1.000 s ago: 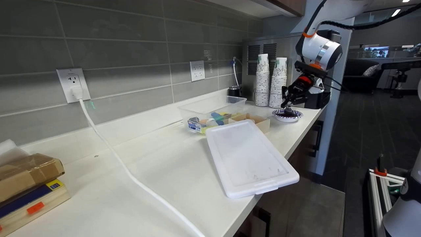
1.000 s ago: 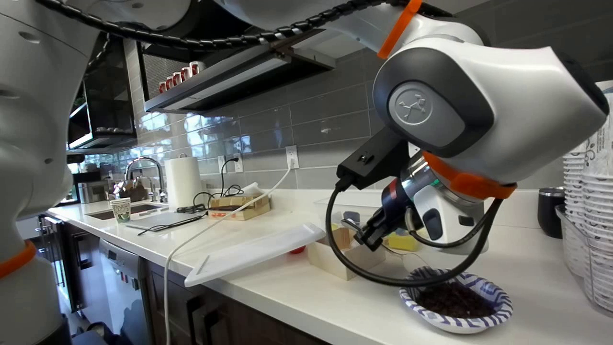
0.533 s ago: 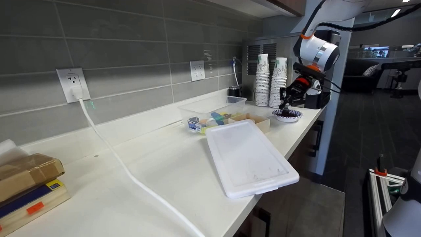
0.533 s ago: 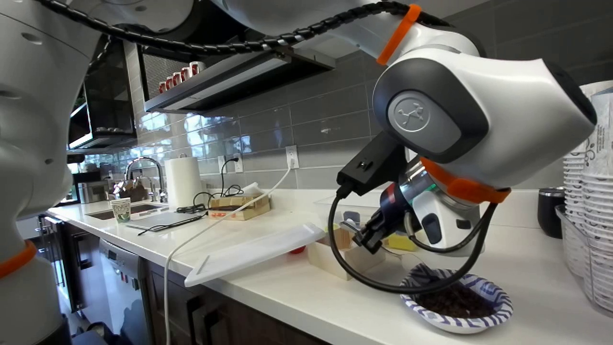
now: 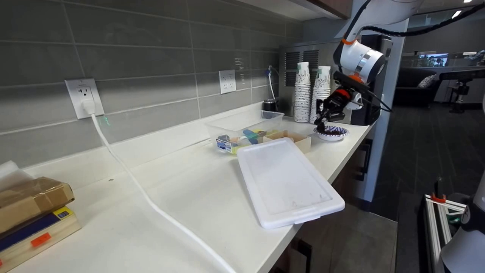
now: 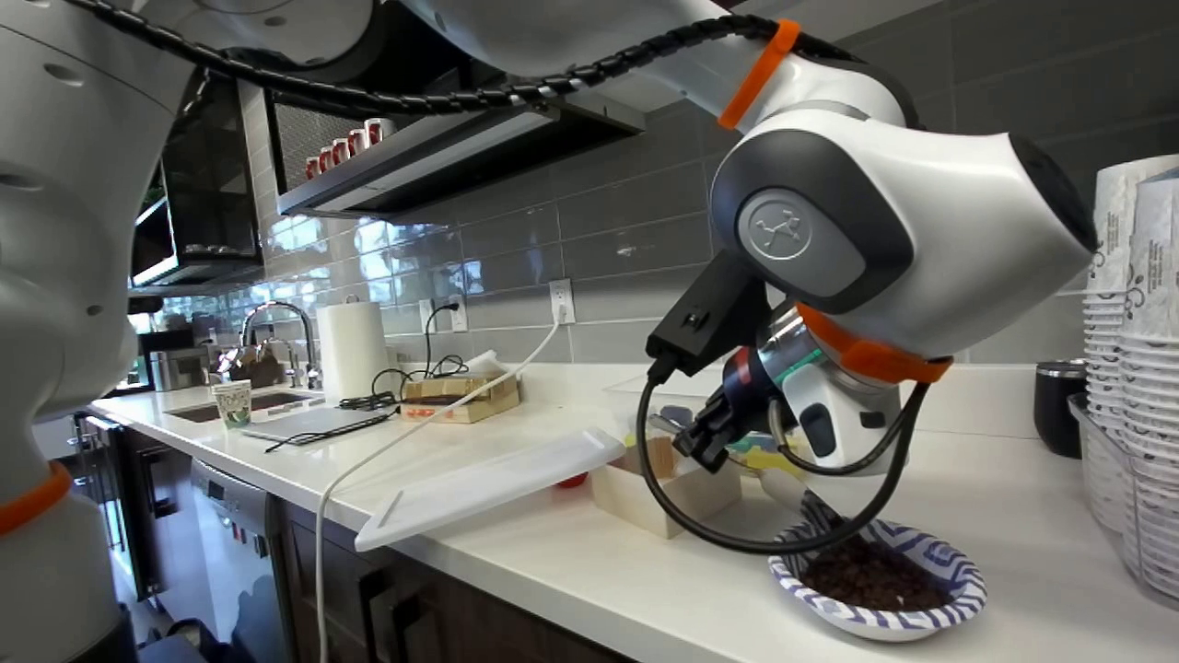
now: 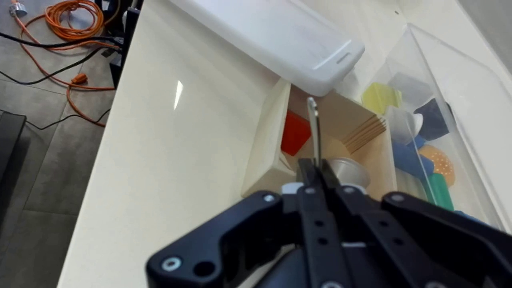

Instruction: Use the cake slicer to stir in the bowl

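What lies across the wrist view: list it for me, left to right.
Coiled orange cord, red piece, cake slicer's metal handle in the gripper, silvery round cup, blue cylinder, green piece.

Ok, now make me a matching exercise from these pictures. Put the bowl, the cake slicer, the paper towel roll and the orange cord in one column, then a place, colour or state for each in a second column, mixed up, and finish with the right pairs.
Things
1. bowl
2. cake slicer
3. paper towel roll
4. orange cord

Places, colours or states
A. white, standing upright
B. partly coiled on the floor
C. blue-and-white zigzag pattern
D. held in the jaws

Right pairs: 1-C, 2-D, 3-A, 4-B.
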{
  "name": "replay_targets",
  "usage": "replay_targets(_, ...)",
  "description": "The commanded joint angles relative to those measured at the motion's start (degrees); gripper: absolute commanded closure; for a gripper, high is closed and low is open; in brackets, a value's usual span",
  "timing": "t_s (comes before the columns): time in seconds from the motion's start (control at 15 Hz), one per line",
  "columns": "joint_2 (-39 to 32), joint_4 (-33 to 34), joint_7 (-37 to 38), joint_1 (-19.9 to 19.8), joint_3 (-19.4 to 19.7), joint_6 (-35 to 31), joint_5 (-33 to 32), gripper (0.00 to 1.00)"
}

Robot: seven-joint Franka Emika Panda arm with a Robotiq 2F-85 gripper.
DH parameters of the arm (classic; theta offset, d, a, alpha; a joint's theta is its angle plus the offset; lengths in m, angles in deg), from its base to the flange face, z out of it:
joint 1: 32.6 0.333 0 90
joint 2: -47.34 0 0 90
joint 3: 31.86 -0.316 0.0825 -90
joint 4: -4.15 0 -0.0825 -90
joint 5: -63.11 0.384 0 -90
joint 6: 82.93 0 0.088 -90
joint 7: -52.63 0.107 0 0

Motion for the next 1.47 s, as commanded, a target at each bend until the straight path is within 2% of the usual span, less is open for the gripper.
replay_targets(0.0,1.10,-0.20,0.65,0.70,-0.30,2.42,0.96,0.99)
replay_targets(0.53,-0.34,1.65,6.30,-0.26,1.29,10.56,0.17,0.99)
replay_targets(1.0,-4.88,3.33,7.43,-3.97,2.63,14.48,0.30,0.99)
replay_targets(1.13,-6.01,4.00,6.63,-5.16,2.68,13.99,0.53,0.99)
replay_targets(1.4,-4.22,4.05,5.89,-5.05,2.56,9.68,0.88,0.99)
